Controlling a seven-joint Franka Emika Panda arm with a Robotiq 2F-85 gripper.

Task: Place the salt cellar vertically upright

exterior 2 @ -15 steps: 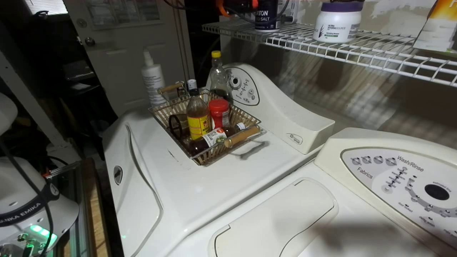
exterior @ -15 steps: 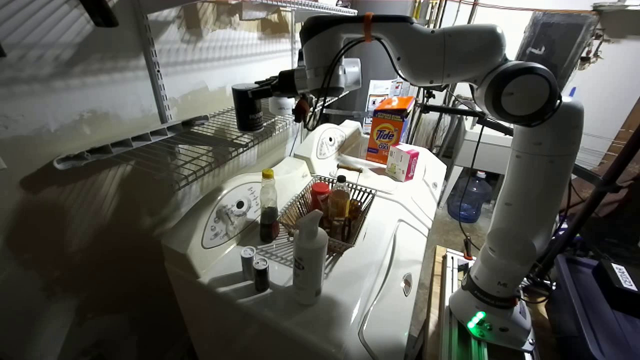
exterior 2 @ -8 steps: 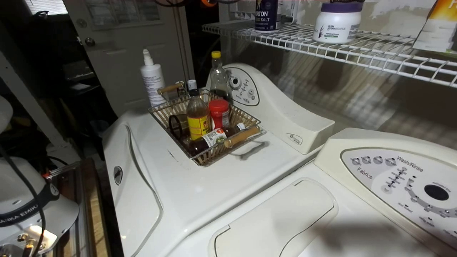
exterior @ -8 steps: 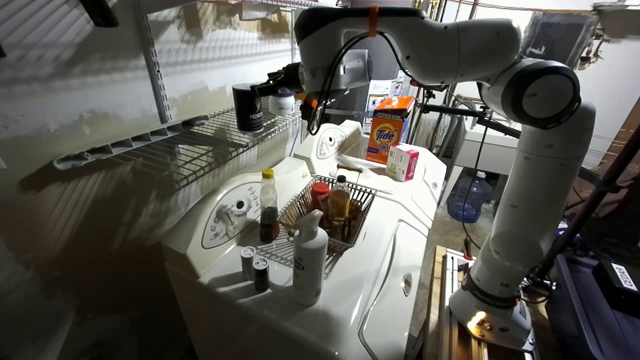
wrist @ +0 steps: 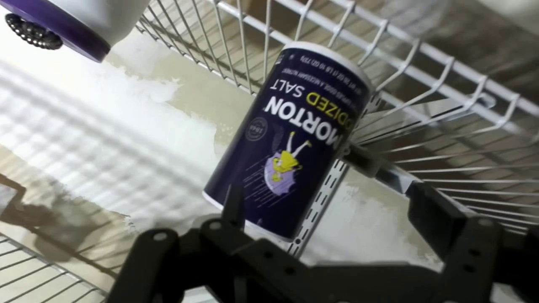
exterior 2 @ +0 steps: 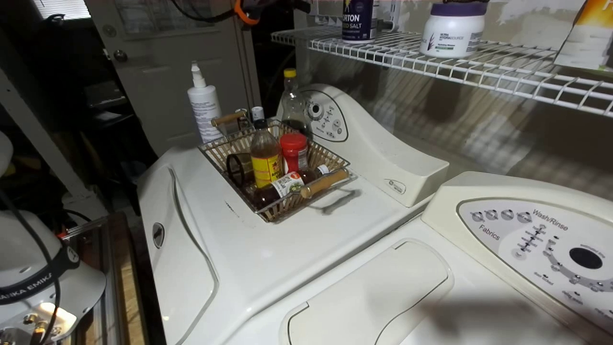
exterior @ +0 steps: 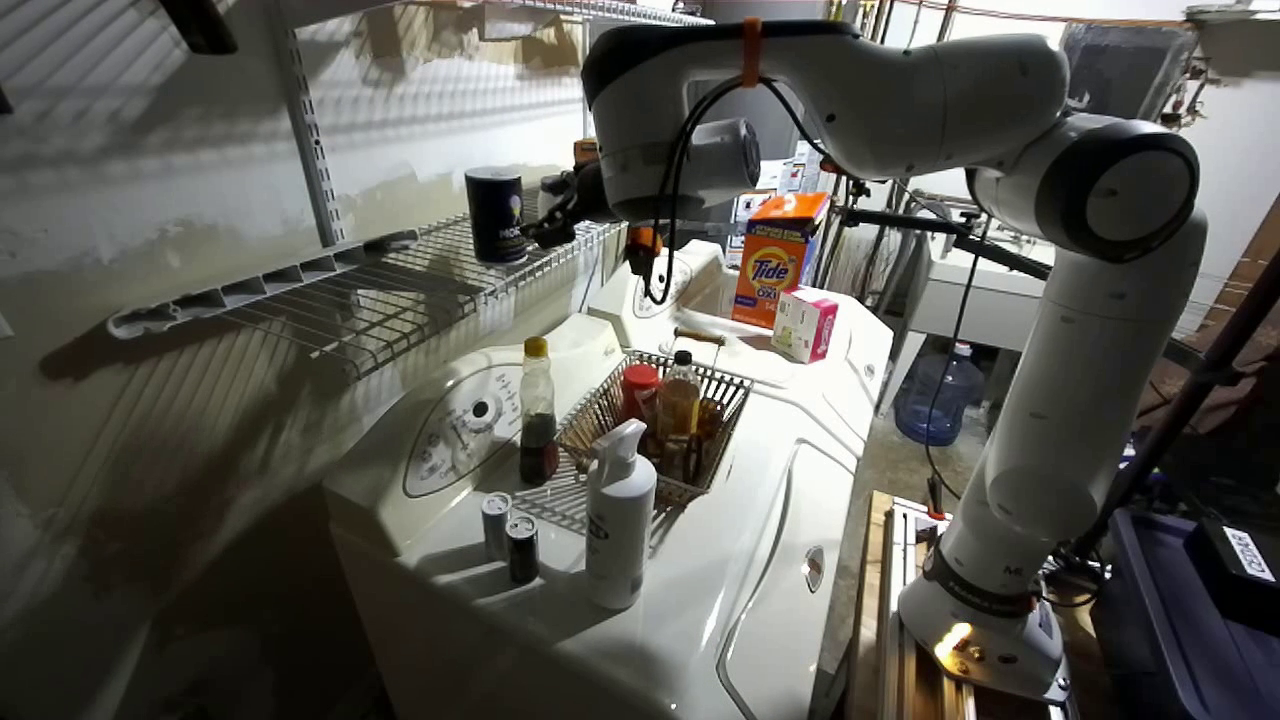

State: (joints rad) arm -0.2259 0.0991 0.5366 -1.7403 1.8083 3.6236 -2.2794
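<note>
The salt cellar is a dark navy cylinder with pale ends, labelled Morton salt. It stands upright on the wire shelf in an exterior view [exterior: 496,215]. Its lower part shows in an exterior view [exterior 2: 358,21], its top cut off by the frame. In the wrist view, whose picture is turned over, the salt cellar [wrist: 290,139] fills the middle. My gripper [exterior: 548,225] is just beside it, on the robot's side. In the wrist view the gripper's fingers [wrist: 325,191] are wide apart with nothing held. The left finger overlaps the cylinder's top end; I cannot tell whether it touches.
The wire shelf [exterior: 400,310] also bears a white jar with a purple lid [exterior 2: 452,31] and a grey plastic bar [exterior: 270,285]. Below, a basket [exterior: 735,410] with bottles, a white spray bottle [exterior: 620,535] and two small cylinders [exterior: 522,550] stand on the machine.
My gripper has moved back from the salt cellar toward the robot and lower. The salt cellar stays standing on the shelf. The base light has turned from green to yellowish white.
</note>
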